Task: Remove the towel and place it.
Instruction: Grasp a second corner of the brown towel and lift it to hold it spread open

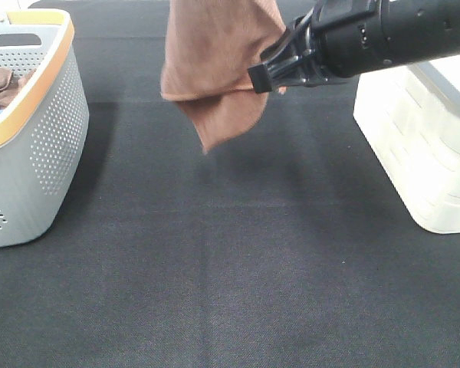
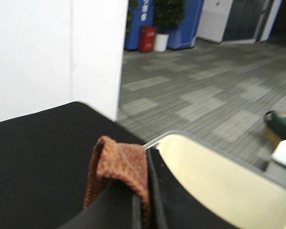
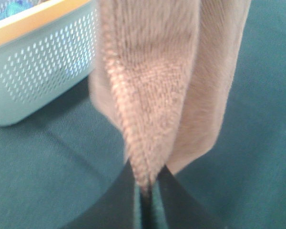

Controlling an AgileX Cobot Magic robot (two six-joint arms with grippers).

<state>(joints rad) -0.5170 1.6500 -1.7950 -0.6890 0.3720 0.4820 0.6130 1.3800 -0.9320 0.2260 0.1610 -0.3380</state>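
Note:
A brown towel [image 1: 215, 61] hangs in the air over the back middle of the black table, its lower corner pointing down. My right gripper [image 1: 264, 77] reaches in from the right and is shut on the towel's right edge. In the right wrist view the towel [image 3: 157, 81] is pinched between the dark fingertips [image 3: 128, 200]. My left gripper [image 2: 144, 210] is out of the exterior view. In the left wrist view it is shut on a folded edge of the towel [image 2: 119, 164].
A grey perforated basket with an orange rim [image 1: 38, 130] stands at the left and holds a brown cloth [image 1: 0, 84]. A white basket [image 1: 422, 153] stands at the right and shows in the left wrist view [image 2: 219, 181]. Black cloth [image 1: 230, 268] covers the table.

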